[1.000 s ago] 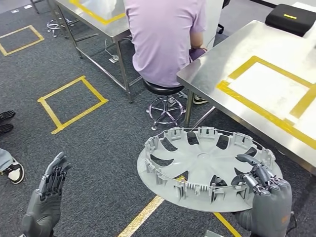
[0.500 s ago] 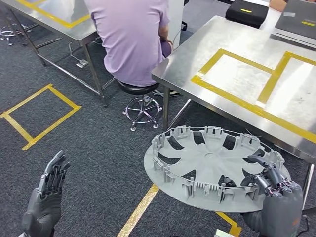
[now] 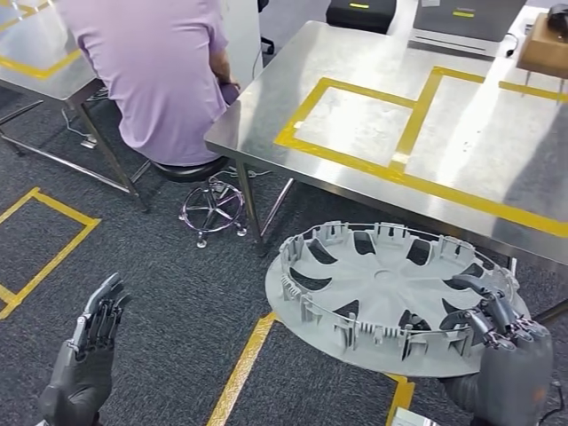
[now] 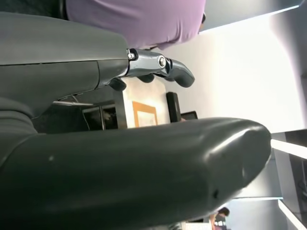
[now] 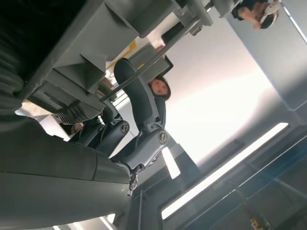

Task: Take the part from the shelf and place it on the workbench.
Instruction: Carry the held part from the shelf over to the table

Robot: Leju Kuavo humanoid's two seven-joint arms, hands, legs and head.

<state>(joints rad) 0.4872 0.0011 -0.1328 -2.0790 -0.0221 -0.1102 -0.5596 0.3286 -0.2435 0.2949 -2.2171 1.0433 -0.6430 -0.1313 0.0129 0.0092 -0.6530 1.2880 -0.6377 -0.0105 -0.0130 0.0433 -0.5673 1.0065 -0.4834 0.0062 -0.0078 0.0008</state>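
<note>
Grey plastic wheel cover with spoked cut-outs and a clipped rim point(image 3: 385, 297) lies flat on my right hand point(image 3: 499, 359), whose fingers point(image 3: 484, 312) curl over its near edge and grip it, holding it above the dark carpet just in front of the steel surface with yellow tape rectangles point(image 3: 415, 133). My left hand point(image 3: 87, 359) is raised holding nothing, fingers nearly straight and slightly apart. A person in a lilac shirt point(image 3: 151, 67) sits on a stool beyond.
</note>
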